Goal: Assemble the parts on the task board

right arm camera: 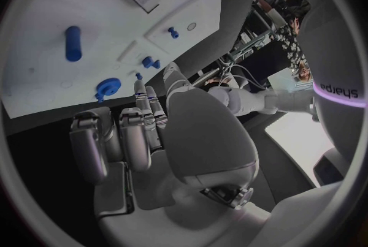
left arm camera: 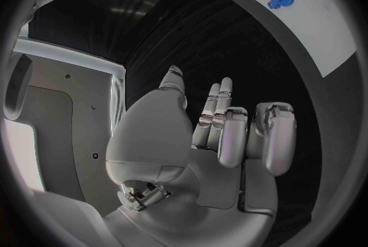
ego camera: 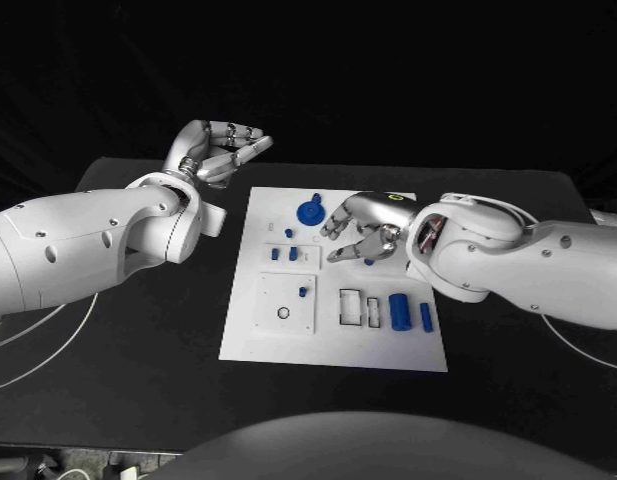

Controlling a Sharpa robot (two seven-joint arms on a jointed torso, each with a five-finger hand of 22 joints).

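Right hand (ego camera: pixel 362 228) above task board (ego camera: pixel 334 345), beside blue gear (ego camera: pixel 310 212)

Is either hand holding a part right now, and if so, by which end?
Neither holds anything. The left hand is raised off the task board, its fingers curled on nothing. The right hand hovers over the board near the blue gear, fingers empty.

My right hand (ego camera: pixel 363 228) covers part of the task board (ego camera: pixel 334 345) near its far edge; the small blue parts (ego camera: pixel 292 254) beside it are too tiny to identify.
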